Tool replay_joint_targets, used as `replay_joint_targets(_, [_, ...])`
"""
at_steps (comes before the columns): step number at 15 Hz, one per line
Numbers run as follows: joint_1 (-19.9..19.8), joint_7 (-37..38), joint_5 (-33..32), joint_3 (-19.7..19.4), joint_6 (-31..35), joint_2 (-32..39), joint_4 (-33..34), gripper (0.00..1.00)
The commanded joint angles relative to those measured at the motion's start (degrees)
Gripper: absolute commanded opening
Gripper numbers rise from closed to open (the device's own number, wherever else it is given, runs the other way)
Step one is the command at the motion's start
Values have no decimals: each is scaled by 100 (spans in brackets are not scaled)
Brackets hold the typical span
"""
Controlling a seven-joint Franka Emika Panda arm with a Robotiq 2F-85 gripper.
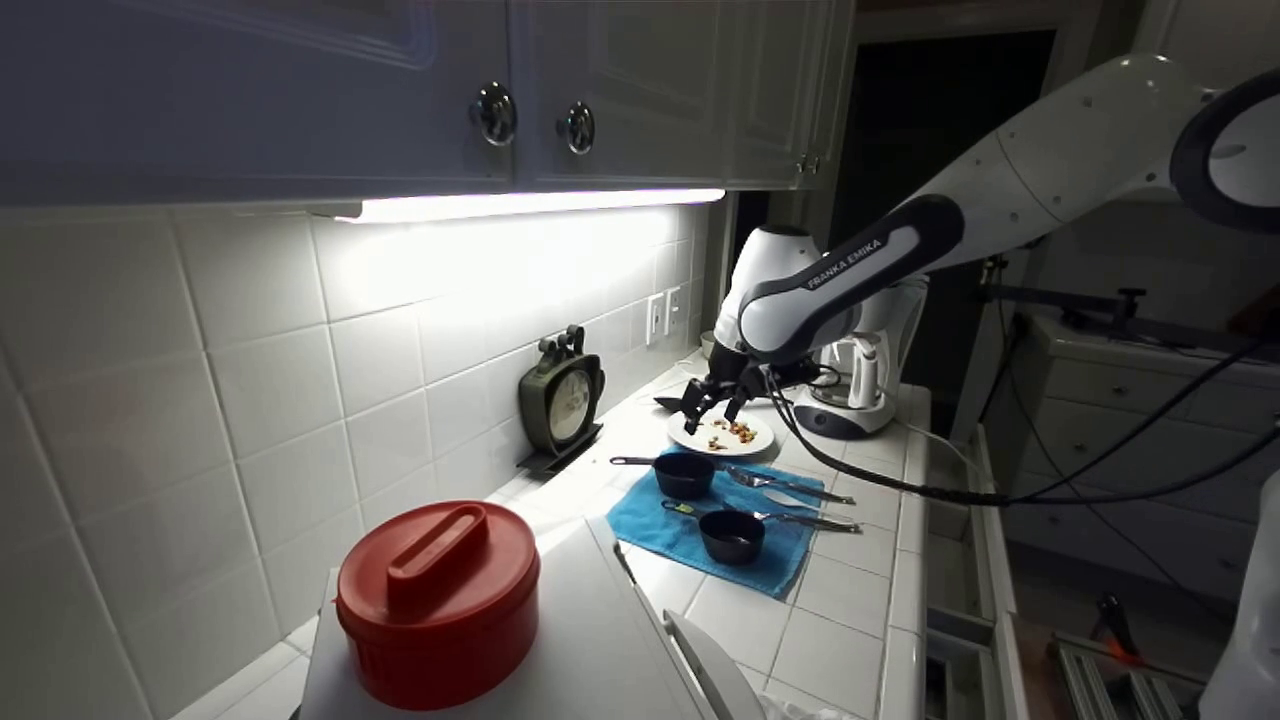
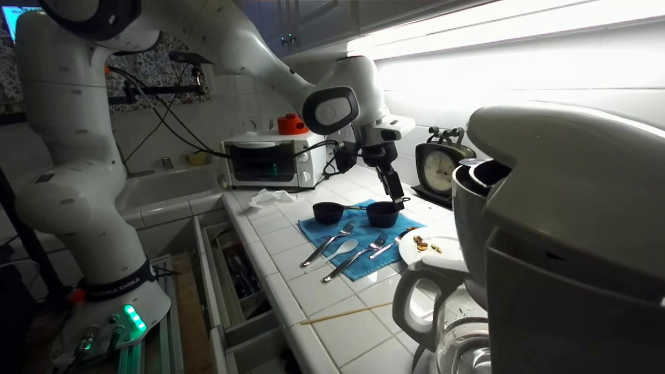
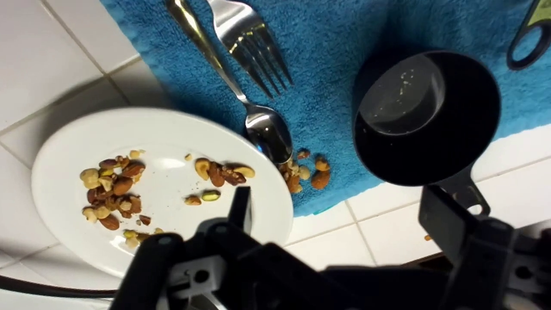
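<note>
Glaring lamp, end effector seemingly blurred

An exterior view looks from close by a red tub, slightly above it, along the counter toward the coffee maker well off. An exterior view from just beside the coffee maker, large at its right edge, faces back toward the toaster oven. Both share the towel, the plate and the scale. The wrist view looks steeply down past the gripper, near the plate and towel, which all three views share.
</note>
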Motion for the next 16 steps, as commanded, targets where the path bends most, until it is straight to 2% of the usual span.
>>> replay_joint_targets(1, [-20,366,231,-15,-72,531,610,100])
replay_joint_targets(9, [-38,1006,408,-76,-129,1275,1318,100])
replay_joint_targets(16, [-25,1374,661,-78,-366,1558,1645,100])
